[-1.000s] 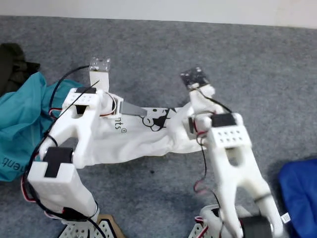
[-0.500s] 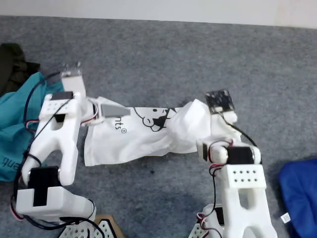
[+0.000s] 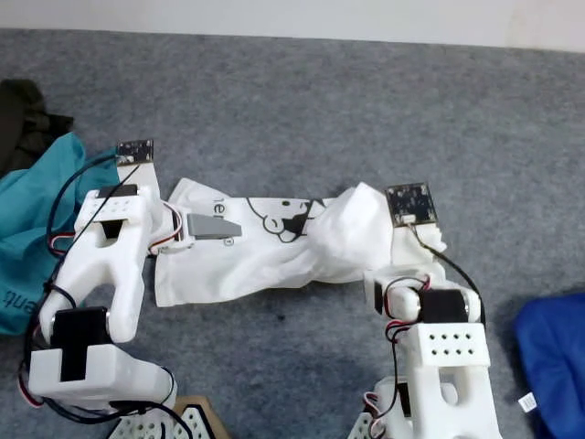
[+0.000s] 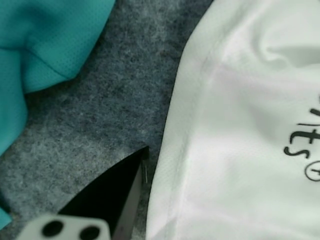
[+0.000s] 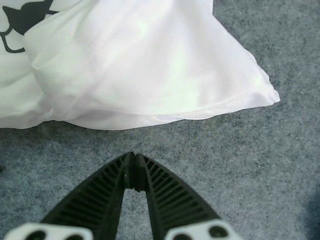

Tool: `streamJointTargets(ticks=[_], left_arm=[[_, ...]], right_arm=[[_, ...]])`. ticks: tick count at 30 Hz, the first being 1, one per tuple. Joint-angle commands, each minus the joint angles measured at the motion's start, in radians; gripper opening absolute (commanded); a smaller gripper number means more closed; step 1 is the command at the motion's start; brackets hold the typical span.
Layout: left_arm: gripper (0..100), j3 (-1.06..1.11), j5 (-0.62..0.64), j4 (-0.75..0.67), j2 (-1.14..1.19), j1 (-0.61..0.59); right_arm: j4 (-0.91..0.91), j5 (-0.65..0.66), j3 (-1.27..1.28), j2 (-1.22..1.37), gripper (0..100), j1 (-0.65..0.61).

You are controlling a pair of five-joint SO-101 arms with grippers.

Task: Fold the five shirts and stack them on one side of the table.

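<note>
left gripper [image 3: 203, 230]: I read it spread wide, holding nothing, over the white shirt [image 3: 265, 256] | right gripper [image 5: 132, 157]: pinched together, empty; just beside its other end | shirt: rumpled mid-table [image 3: 302, 110], between both arms

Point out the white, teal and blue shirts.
white shirt [image 3: 247, 265]: high view, plain cloth below the print.
teal shirt [image 3: 27, 229]: high view, middle of the crumpled heap.
blue shirt [image 3: 553, 352]: high view, middle of the visible part.

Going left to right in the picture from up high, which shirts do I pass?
teal shirt → white shirt → blue shirt
</note>
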Motion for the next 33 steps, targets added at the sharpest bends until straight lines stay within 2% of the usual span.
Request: streamJointTargets(ticks=[1,7,9,16,19,23,25,27,33], left_arm=[[60,-0.010,0.003,-0.005,-0.048,-0.008],[60,-0.077,0.002,-0.005,-0.047,-0.004],[60,-0.087,-0.034,-0.005,-0.047,0.010],[59,-0.102,-0.003,-0.006,-0.044,0.018],[51,-0.101,-0.002,-0.006,-0.045,0.018],[27,-0.105,-0.002,-0.006,-0.045,0.018],[19,-0.105,-0.002,-0.009,-0.045,0.018],[19,-0.105,-0.002,-0.009,-0.045,0.018],[26,-0.099,-0.003,-0.008,-0.038,0.010]], right_arm=[[0.001,-0.011,-0.002,-0.021,0.5,0.012],[0.001,-0.011,-0.002,-0.019,0.5,0.012],[0.001,-0.011,-0.002,-0.019,0.5,0.012],[-0.001,-0.011,-0.002,-0.015,0.5,0.012],[-0.001,-0.011,-0.002,-0.015,0.5,0.012],[-0.001,-0.011,-0.002,-0.015,0.5,0.010],[-0.001,-0.011,-0.002,-0.015,0.5,0.010],[-0.001,-0.011,-0.001,-0.015,0.5,0.010],[-0.012,-0.011,0.013,-0.015,0.5,0.008]])
